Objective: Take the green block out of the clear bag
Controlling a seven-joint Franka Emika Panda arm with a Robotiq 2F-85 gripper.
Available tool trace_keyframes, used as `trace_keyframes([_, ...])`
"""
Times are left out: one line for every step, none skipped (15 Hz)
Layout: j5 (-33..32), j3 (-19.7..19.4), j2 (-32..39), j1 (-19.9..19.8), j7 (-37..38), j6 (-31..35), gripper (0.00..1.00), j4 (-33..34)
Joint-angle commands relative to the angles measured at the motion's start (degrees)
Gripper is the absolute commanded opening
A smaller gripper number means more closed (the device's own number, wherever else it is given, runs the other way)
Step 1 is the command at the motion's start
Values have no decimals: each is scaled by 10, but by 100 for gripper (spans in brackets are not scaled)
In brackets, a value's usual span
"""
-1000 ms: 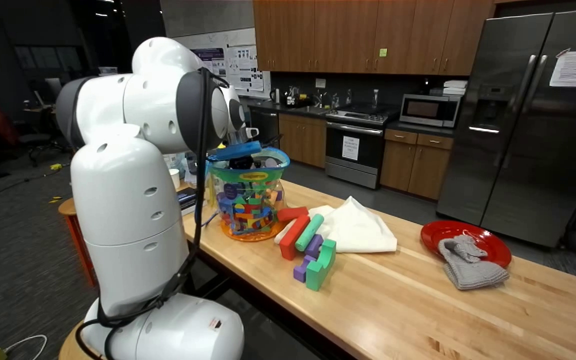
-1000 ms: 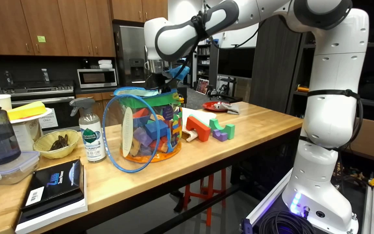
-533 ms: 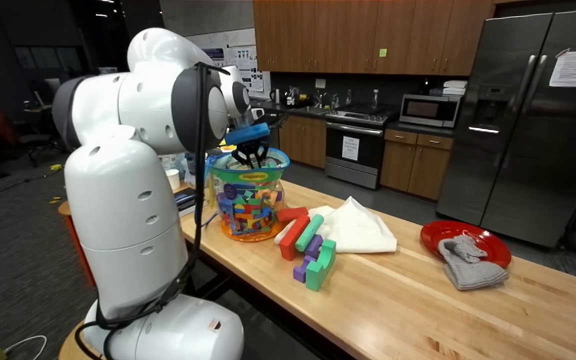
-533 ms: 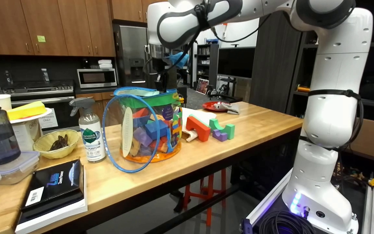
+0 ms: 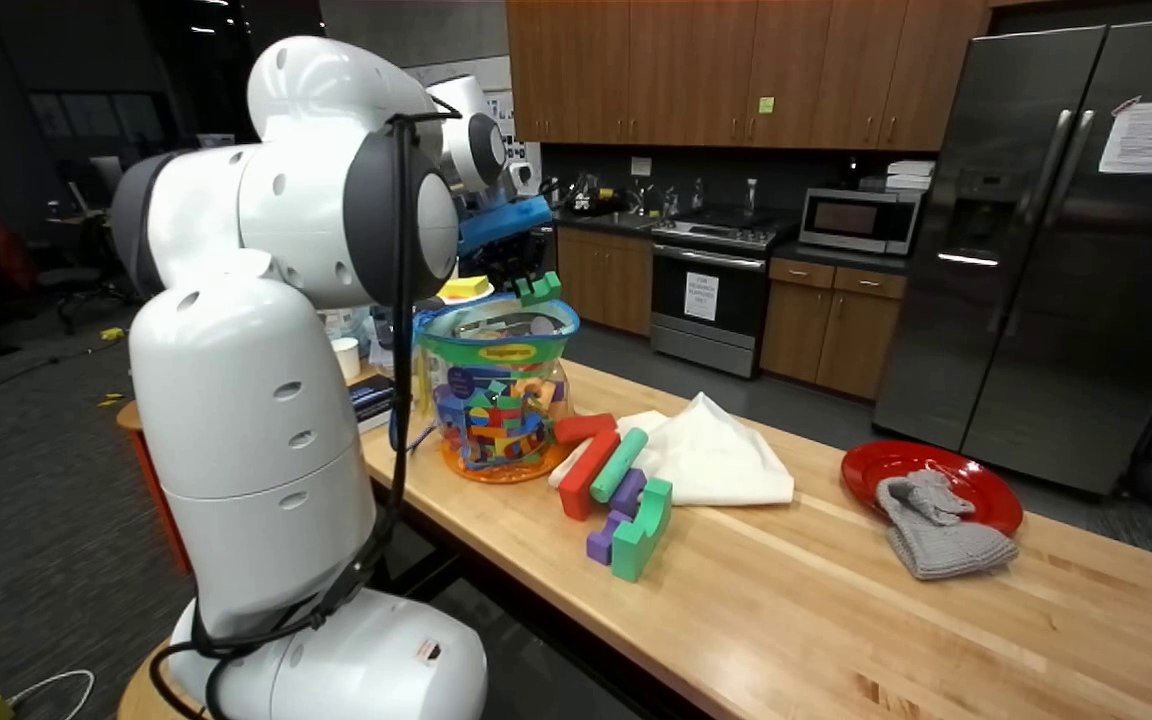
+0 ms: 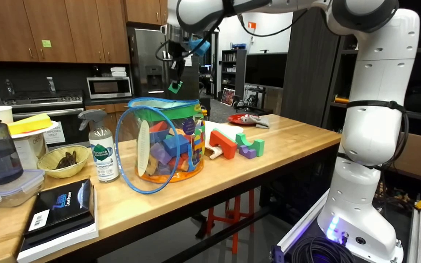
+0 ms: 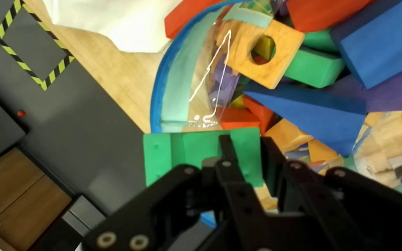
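The clear bag (image 5: pixel 508 351) stands upright on the table with its top open, full of multicoloured blocks; it also shows in an exterior view (image 6: pixel 187 112). Its blue rim (image 7: pixel 156 94) curves through the wrist view. My gripper (image 7: pixel 245 148) is shut on a notched green block (image 7: pixel 194 150), gripping it near one end. In both exterior views the held green block (image 5: pixel 538 290) (image 6: pixel 175 87) is above the bag's opening, clear of the rim in an exterior view. In the wrist view more blocks, including another green block (image 7: pixel 314 67), lie inside the bag.
On the table beside the bag are a red block (image 5: pixel 589 474), a green cylinder (image 5: pixel 619 466), purple blocks and a green arch (image 5: pixel 642 530). A white cloth (image 5: pixel 721 455) lies behind them. A red plate (image 5: pixel 871 462) is farther off. A spray bottle (image 6: pixel 102 153) stands beside the bag's open lid (image 6: pixel 124 171).
My gripper has risen from inside the bag to above its rim. The green block has come up with it and now shows in both exterior views. The bag has not moved.
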Motion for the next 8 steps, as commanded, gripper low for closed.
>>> trace_keyframes([7, -8, 2, -8, -11, -1, 6, 43])
trace_keyframes([14, -12, -2, -12, -3, 3, 6, 50])
trace_keyframes([16, -15, -4, -15, 3, 9, 6, 57])
trace_keyframes([18, -19, -4, -19, 4, 12, 6, 67])
trace_keyframes([20, -22, -4, -22, 4, 14, 6, 75])
trace_keyframes([14, -26, -6, -26, 6, 21, 6, 79])
trace_keyframes([7, -29, -6, -29, 7, 25, 6, 84])
trace_keyframes([5, -32, -7, -32, 7, 27, 6, 86])
